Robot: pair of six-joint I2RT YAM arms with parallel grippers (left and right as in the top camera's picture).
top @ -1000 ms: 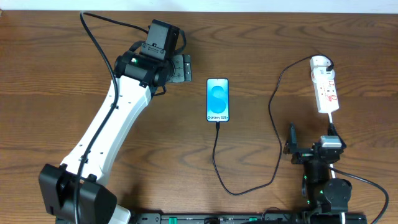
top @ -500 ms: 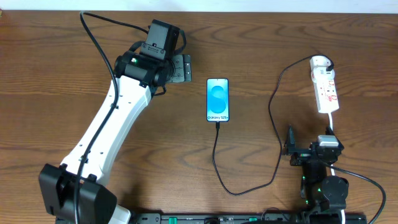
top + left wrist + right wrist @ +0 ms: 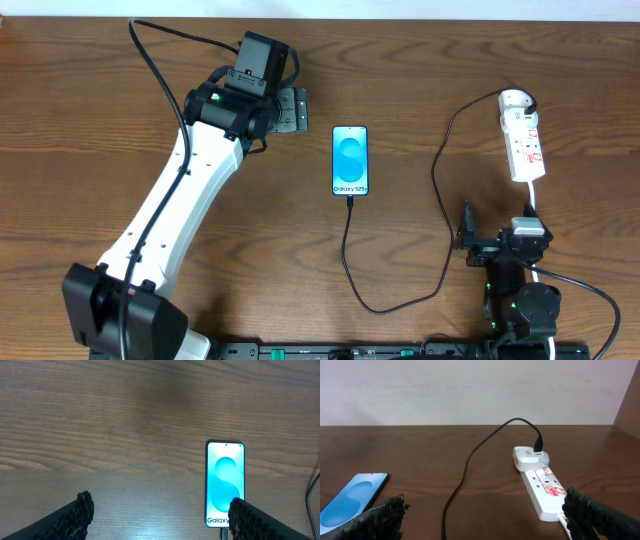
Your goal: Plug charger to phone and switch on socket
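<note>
socket [image 3: 545, 490] lies just ahead of my right gripper [image 3: 485, 515], long axis pointing away — left gripper [image 3: 160, 507] well off. both gape wide, empty.

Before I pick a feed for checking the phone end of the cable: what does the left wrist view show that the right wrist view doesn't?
Left wrist only: most of the phone's lit screen with "Galaxy" lettering, and the charger's tip at its bottom edge, barely visible. Right wrist only: the socket, the charger's plug in its rounded end, a pale wall. Both: the phone, the charger's cable, the wooden table.
</note>
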